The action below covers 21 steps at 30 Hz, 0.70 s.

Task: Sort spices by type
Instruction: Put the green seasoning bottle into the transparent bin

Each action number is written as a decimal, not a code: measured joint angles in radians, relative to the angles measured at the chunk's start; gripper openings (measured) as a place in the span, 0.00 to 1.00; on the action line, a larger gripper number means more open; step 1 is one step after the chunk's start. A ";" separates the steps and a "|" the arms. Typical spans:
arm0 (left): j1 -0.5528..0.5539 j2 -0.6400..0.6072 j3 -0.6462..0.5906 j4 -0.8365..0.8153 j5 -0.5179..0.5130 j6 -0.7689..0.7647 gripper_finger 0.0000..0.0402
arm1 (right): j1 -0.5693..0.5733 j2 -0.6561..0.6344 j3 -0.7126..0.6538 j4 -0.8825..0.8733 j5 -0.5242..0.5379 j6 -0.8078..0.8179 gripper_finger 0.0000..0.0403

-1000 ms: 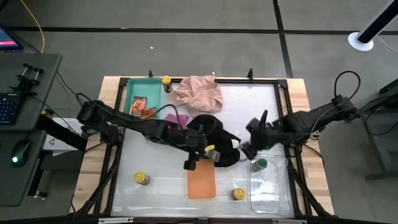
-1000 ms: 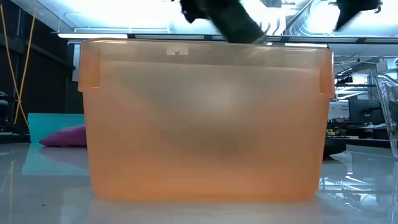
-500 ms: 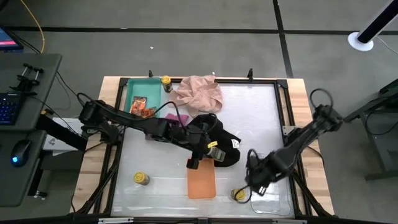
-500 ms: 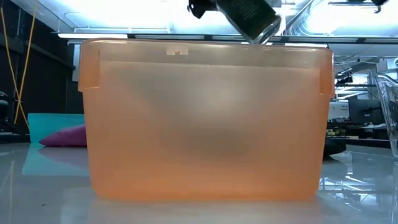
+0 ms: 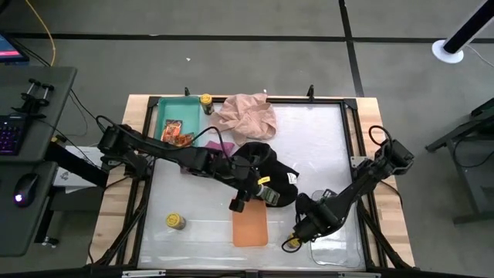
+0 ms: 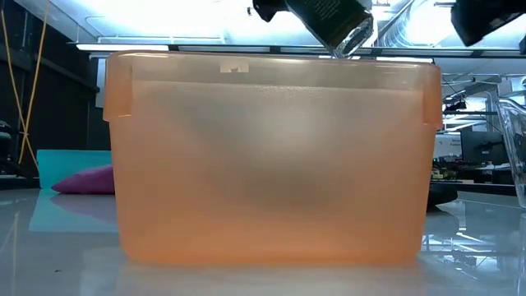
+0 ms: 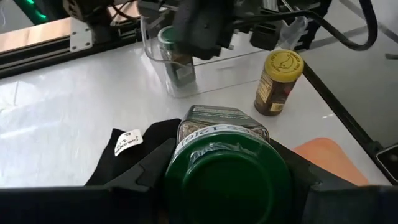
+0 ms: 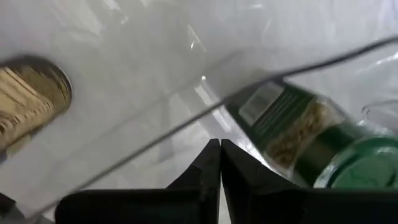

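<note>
High view: the teal tray (image 5: pixel 171 123) sits at the upper left of the table and holds an orange-red packet (image 5: pixel 174 133); a yellow-lidded jar (image 5: pixel 206 101) stands just beside its upper right corner. The orange tray (image 5: pixel 250 227) lies at lower centre of the frame. The clear tray (image 5: pixel 336 232) is at the lower right, largely covered by the right arm.

The left gripper (image 5: pixel 262 193) hovers over the black cloth (image 5: pixel 279 176), just above the orange tray, its fingers clamped around a green-lidded jar (image 7: pixel 227 174). In the left wrist view that jar fills the lower centre, lid toward the camera. In the low view its glass end (image 6: pixel 339 25) shows at the top edge, above the orange tray's rim.

The right gripper (image 5: pixel 299 232) is at the clear tray's left edge, fingers pressed together on nothing. Its wrist view shows a second green-lidded jar (image 8: pixel 308 146) standing inside the clear tray, right of frame. A yellow-lidded jar (image 5: pixel 291 244) stands outside the tray, just beside the gripper. Another yellow-lidded jar (image 5: pixel 176 222) stands alone at the lower left of the table.
</note>
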 joint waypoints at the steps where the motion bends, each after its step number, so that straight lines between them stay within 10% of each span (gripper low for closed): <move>1: 0.000 0.000 0.000 0.000 0.000 0.006 0.42 | -0.002 -0.001 0.000 0.001 0.010 0.000 0.02; 21: 0.000 0.000 0.000 0.065 0.001 0.073 0.42 | -0.036 -0.002 0.013 0.235 0.122 -0.116 0.00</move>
